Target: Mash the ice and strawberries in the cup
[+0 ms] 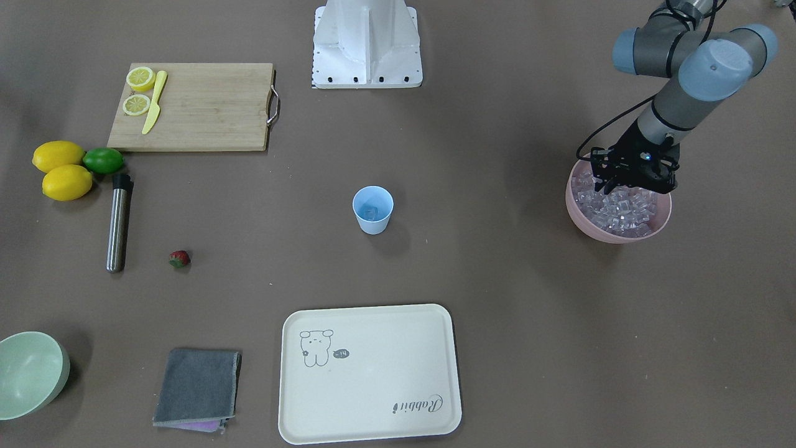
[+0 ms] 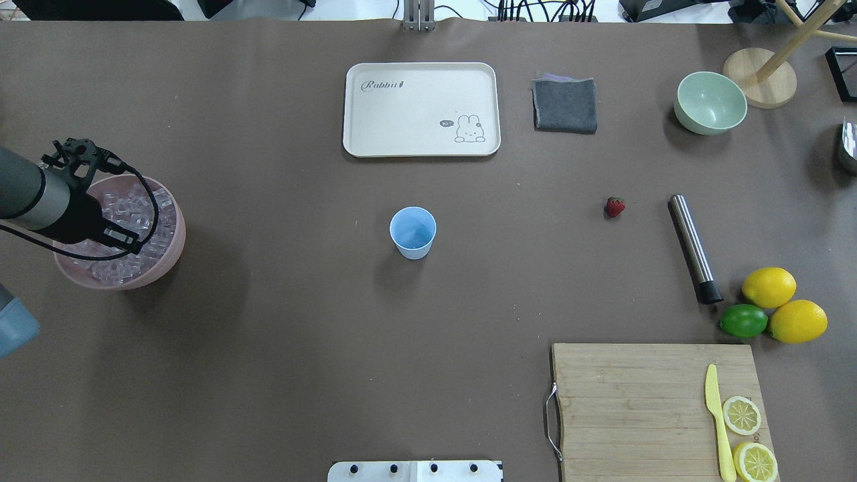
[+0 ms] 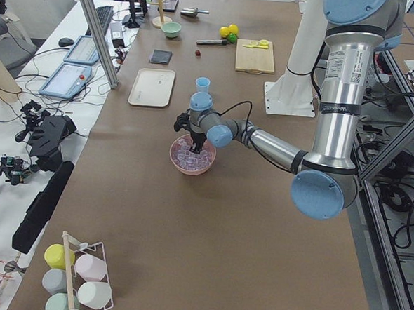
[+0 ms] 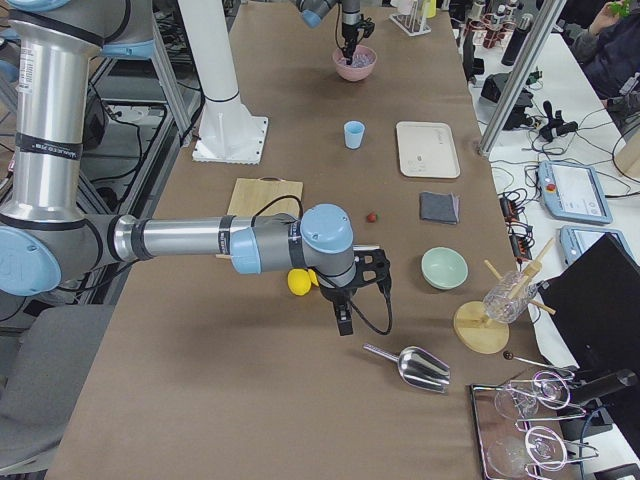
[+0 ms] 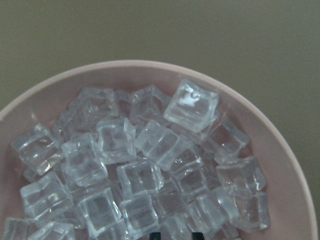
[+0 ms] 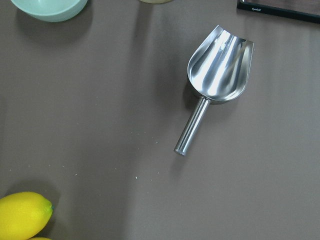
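Note:
The light-blue cup [image 1: 373, 210] stands upright mid-table, with a faint glassy shape inside it. The ice [image 5: 150, 165] is piled in a pink bowl [image 1: 615, 235] at the table's end on the robot's left. My left gripper [image 1: 612, 186] points down into that pile. In the left wrist view its two dark fingertips [image 5: 154, 235] show at the bottom edge, a narrow gap apart, with a cube between them. The strawberry [image 1: 179, 259] lies alone on the table, far from the cup. My right gripper [image 4: 343, 322] hovers over the table near a metal scoop [image 6: 218, 67]; it is wide open.
A steel muddler [image 1: 117, 224] lies beside the strawberry. Two lemons [image 1: 59, 168] and a lime [image 1: 103, 160] sit by a cutting board [image 1: 205, 106] that holds lemon halves and a yellow knife. A cream tray [image 1: 370, 373], a grey cloth [image 1: 196, 386] and a pale green bowl [image 1: 28, 373] line the far edge.

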